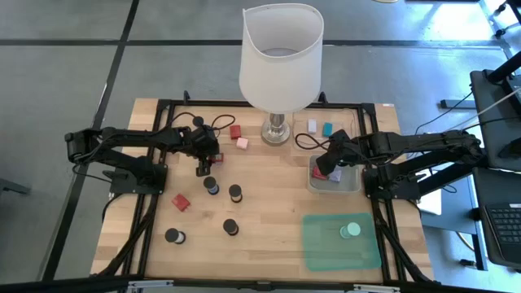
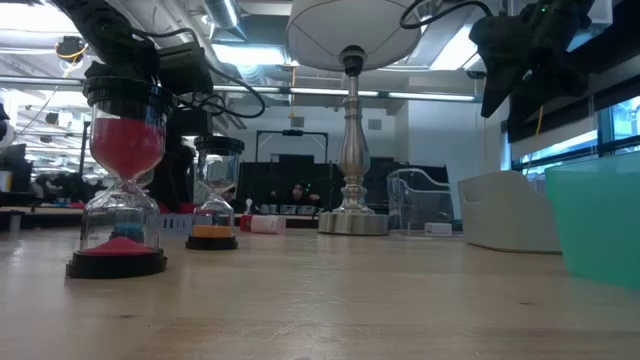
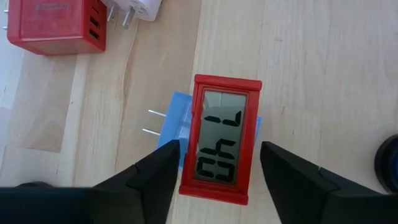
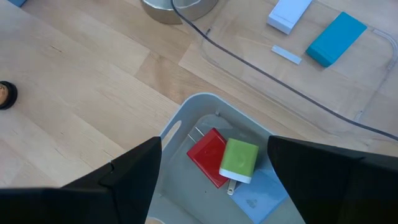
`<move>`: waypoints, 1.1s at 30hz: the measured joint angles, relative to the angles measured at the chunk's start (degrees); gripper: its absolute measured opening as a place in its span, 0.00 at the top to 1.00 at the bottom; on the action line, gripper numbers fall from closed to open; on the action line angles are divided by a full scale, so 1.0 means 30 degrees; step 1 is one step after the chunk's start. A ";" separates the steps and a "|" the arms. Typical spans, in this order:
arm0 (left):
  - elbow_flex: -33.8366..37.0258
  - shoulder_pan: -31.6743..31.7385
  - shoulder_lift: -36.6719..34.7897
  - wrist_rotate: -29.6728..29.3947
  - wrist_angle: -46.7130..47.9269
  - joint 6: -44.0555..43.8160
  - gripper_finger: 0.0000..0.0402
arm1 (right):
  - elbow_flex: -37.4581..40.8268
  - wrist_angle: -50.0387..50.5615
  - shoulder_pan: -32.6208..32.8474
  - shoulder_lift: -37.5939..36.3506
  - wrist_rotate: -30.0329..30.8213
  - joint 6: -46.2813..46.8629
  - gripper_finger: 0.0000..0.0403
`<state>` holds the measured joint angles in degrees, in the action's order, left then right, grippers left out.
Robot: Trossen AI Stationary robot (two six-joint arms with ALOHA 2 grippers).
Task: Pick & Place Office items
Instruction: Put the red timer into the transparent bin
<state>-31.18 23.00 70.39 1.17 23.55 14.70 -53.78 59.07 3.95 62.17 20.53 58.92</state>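
The left gripper [image 3: 214,167], fingers spread and not yet pinching, straddles the red digital clock [image 3: 222,138], whose long axis runs lengthwise between them.

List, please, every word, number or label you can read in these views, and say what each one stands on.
"140", seen upside down: the large digits on the display of the red clock.
Smaller marks on the same display: cannot be read.
Faint line of lettering on the red charger: too blurred to read.
No other text is legible in any view.
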 joint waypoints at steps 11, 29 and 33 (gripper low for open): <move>-0.0505 0.0000 -0.0059 -0.0157 0.0072 -0.0675 0.64 | 0.0002 -0.0110 0.0000 0.0002 -0.0100 0.0000 0.26; -0.3373 -0.2476 -0.0342 -0.3883 -0.5082 -0.1222 0.62 | 0.0007 -1.1486 -0.1177 0.0659 0.0652 -0.0794 0.26; -0.3381 -0.3621 -0.0299 -0.5508 -0.7064 -0.1213 0.62 | 0.0007 -1.4056 -0.1426 0.1881 -0.0580 -0.0760 0.26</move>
<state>-41.32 12.14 69.49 -15.35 2.36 11.06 -53.76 16.90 -0.33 67.81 18.79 56.63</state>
